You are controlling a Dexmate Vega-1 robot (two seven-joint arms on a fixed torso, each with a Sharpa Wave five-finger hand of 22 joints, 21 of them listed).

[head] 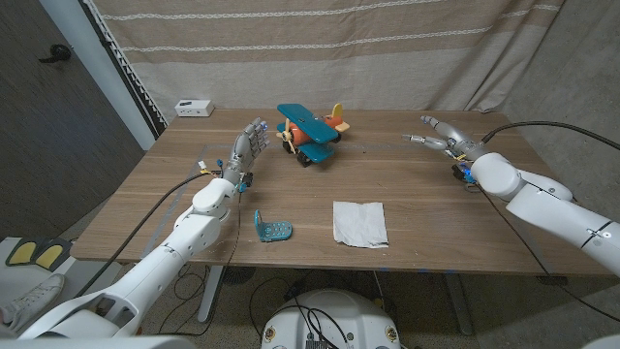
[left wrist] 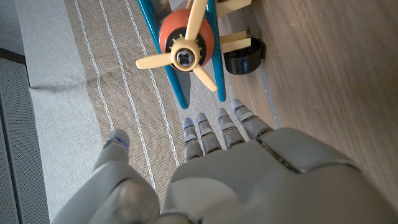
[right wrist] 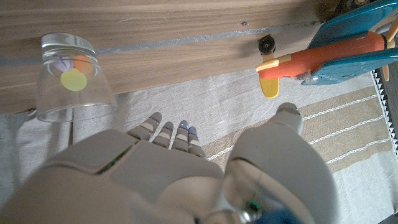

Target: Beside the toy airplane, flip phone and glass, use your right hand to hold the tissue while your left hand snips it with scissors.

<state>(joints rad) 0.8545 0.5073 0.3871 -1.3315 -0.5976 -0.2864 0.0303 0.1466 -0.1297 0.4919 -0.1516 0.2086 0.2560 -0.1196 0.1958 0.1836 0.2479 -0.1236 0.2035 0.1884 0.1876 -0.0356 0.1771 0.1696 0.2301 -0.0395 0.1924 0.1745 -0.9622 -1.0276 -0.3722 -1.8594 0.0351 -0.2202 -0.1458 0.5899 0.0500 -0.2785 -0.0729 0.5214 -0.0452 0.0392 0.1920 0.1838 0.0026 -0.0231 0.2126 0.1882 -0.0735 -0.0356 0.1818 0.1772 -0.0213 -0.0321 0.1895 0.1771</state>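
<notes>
Tissue (head: 360, 223) lies untouched; left robot hand (head: 245, 151) and right robot hand (head: 444, 137) hover spread, holding nothing

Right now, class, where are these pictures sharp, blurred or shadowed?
Head view: even, soft light, everything sharp; the toy airplane casts a faint shadow on the table. Left wrist view: the airplane's propeller is crisp, the left hand up close is soft. Right wrist view: the glass is clear with mild highlights, the right hand blurred.

No legible text, label, brand, number or sign appears on any object in the three views.
</notes>
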